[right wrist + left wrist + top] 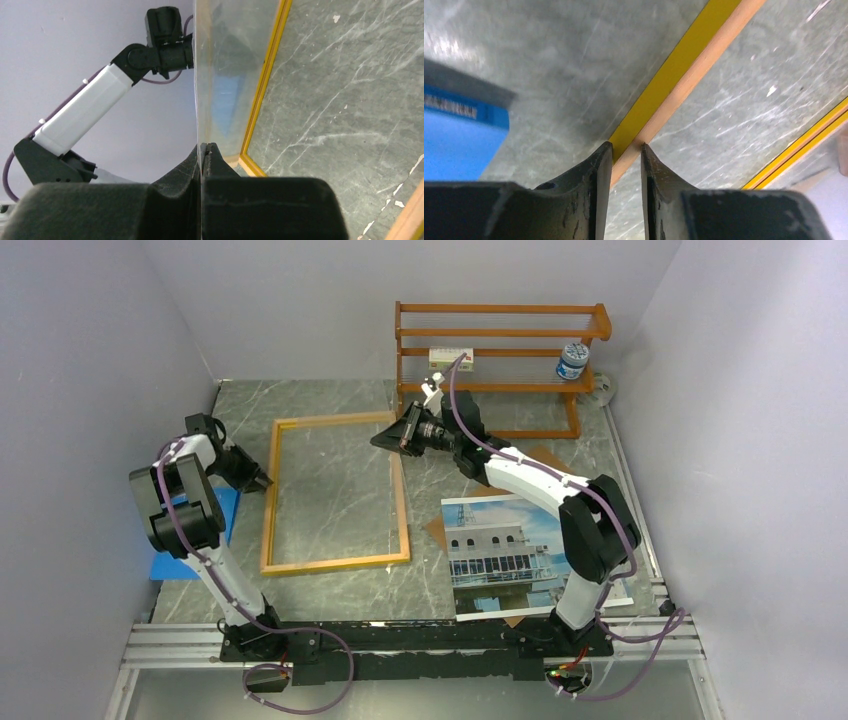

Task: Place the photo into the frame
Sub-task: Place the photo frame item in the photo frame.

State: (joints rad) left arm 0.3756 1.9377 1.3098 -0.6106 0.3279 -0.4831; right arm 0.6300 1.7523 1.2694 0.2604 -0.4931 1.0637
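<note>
The frame point(335, 562) lies flat on the table with its wood-coloured back up and its yellow edge showing point(684, 65). My left gripper point(262, 480) is at the frame's left rail. Its tips point(625, 146) sit on either side of the rail with only the rail's width between them. My right gripper point(402, 436) is over the frame's far right corner point(260, 100). It point(204, 146) is shut on the edge of a thin clear pane point(225, 75), held upright. The photo point(500, 550) lies face up on the right, apart from both grippers.
A brown cardboard board point(437, 530) lies under the photo. A blue sheet point(195, 540) lies left of the frame, also in the left wrist view point(454, 145). An orange-brown shelf rack point(500, 335) at the back holds a small box point(450, 357) and a jar point(572, 360).
</note>
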